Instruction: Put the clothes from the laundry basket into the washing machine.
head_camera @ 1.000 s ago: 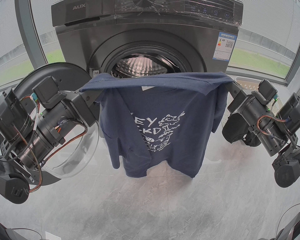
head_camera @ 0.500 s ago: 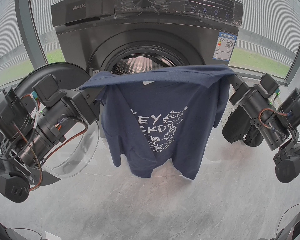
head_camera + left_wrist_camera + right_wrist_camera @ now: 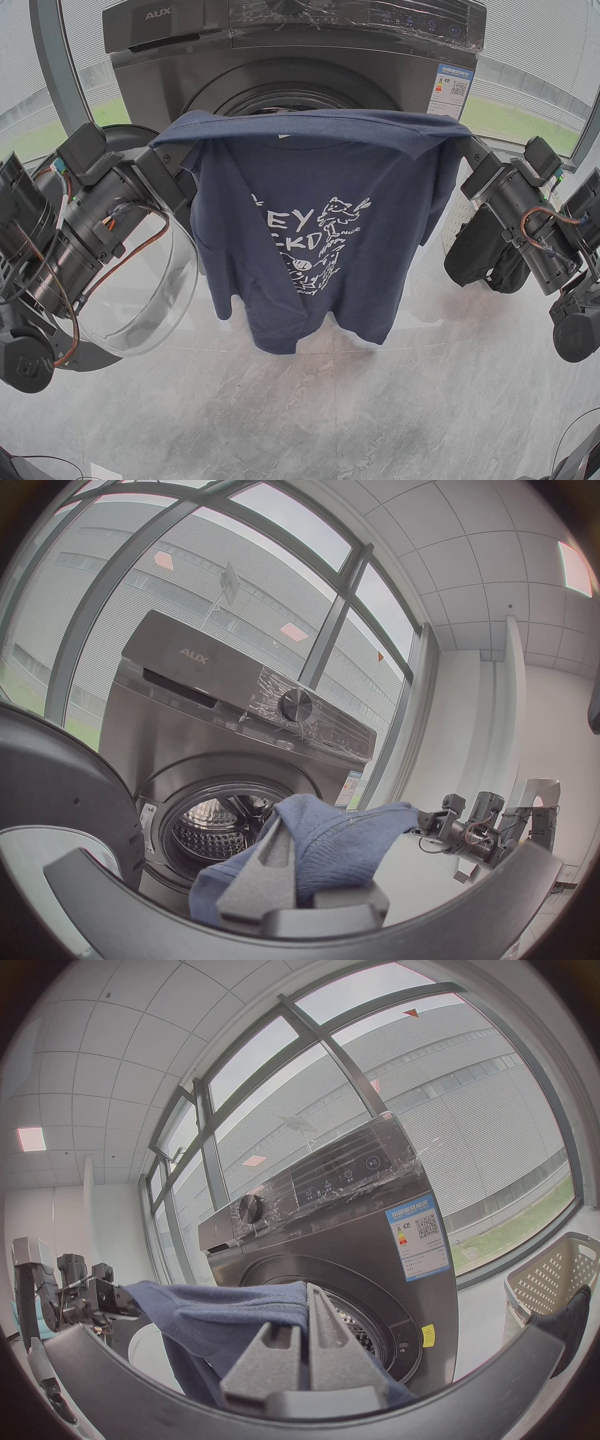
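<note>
Left jaws and right jaws each clamp tight on the navy T-shirt [image 3: 375, 200].

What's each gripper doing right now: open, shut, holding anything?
Left gripper: shut on one shoulder of the navy T-shirt.
Right gripper: shut on the other shoulder of it.

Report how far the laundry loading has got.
Done: the washer door is open and the shirt is out of the basket. In hand: left jaws and right jaws shut on its two ends, stretched before the drum. Left: push it in, then the dark garment draped over the basket.
</note>
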`<state>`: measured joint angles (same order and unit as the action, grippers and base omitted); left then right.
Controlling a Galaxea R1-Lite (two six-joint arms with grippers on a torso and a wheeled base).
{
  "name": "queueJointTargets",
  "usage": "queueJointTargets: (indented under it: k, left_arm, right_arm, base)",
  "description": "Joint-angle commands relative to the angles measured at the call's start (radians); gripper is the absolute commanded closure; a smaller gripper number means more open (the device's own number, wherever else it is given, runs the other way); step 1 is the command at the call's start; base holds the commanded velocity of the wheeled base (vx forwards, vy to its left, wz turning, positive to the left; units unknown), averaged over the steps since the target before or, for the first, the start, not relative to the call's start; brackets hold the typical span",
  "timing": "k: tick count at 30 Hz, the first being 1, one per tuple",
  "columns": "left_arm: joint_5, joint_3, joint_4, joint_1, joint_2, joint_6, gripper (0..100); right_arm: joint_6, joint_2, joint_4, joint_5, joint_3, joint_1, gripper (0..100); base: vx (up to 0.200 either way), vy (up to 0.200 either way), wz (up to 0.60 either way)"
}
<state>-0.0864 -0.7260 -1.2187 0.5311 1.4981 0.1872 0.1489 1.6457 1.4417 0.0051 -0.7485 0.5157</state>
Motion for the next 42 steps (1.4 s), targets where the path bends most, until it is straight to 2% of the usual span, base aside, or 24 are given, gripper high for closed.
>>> queueJointTargets:
  k: [1, 7, 10, 13, 16, 17, 19, 20, 25, 30, 33, 35, 39, 42]
  left_arm:
    - [-0.001, -0.001, 0.004, 0.006, -0.015, 0.0, 100]
    - [-0.007, 0.013, 0.004, 0.01, -0.009, -0.002, 100]
    - [-0.012, 0.034, 0.007, 0.041, -0.001, -0.006, 100]
    - [-0.01, 0.023, -0.002, 0.086, 0.033, -0.006, 100]
    - [-0.01, 0.019, -0.007, 0.09, 0.048, -0.008, 100]
    - [-0.012, 0.019, -0.013, 0.09, 0.051, -0.006, 100]
    - [-0.013, 0.017, -0.015, 0.089, 0.053, -0.005, 100]
    - [-0.013, 0.017, -0.015, 0.089, 0.053, -0.005, 100]
    - [-0.012, 0.002, -0.016, 0.089, 0.045, -0.003, 100]
    - [-0.013, -0.001, -0.016, 0.081, 0.037, -0.003, 100]
    - [-0.013, -0.004, -0.016, 0.081, 0.037, -0.003, 100]
    - [-0.013, -0.004, -0.016, 0.083, 0.037, -0.003, 100]
    - [-0.013, -0.004, -0.016, 0.089, 0.028, -0.005, 100]
    - [-0.013, -0.006, -0.016, 0.089, 0.021, -0.005, 100]
  right_arm:
    - [-0.002, -0.001, 0.0, 0.001, 0.02, 0.003, 100]
    - [-0.002, 0.002, 0.002, 0.003, 0.032, 0.001, 100]
    - [-0.005, 0.011, 0.0, 0.006, 0.098, 0.015, 100]
    - [-0.002, 0.066, 0.013, 0.01, 0.163, 0.058, 100]
    - [0.001, 0.105, 0.019, 0.018, 0.202, 0.067, 100]
    - [0.001, 0.138, 0.026, 0.027, 0.245, 0.093, 100]
    - [0.001, 0.192, 0.036, 0.042, 0.268, 0.119, 100]
    - [0.001, 0.215, 0.039, 0.049, 0.278, 0.125, 0]
    - [-0.006, 0.321, 0.065, 0.093, 0.342, 0.184, 0]
    - [-0.019, 0.351, 0.069, 0.11, 0.386, 0.239, 0]
    - [-0.025, 0.351, 0.068, 0.111, 0.397, 0.248, 0]
    - [-0.025, 0.353, 0.068, 0.11, 0.388, 0.241, 0]
    - [-0.023, 0.402, 0.069, 0.107, 0.307, 0.188, 0]
    - [-0.023, 0.439, 0.071, 0.108, 0.244, 0.179, 0]
  base:
    - [0.0, 0.0, 0.0]
    - [0.0, 0.0, 0.0]
    - [0.0, 0.0, 0.0]
    - [0.0, 0.0, 0.0]
    - [0.0, 0.0, 0.0]
    - [0.0, 0.0, 0.0]
    - [0.0, 0.0, 0.0]
    - [0.0, 0.0, 0.0]
    - [0.0, 0.0, 0.0]
    - [0.0, 0.0, 0.0]
    - [0.0, 0.0, 0.0]
    - [0.0, 0.0, 0.0]
    - [0.0, 0.0, 0.0]
    - [0.0, 0.0, 0.0]
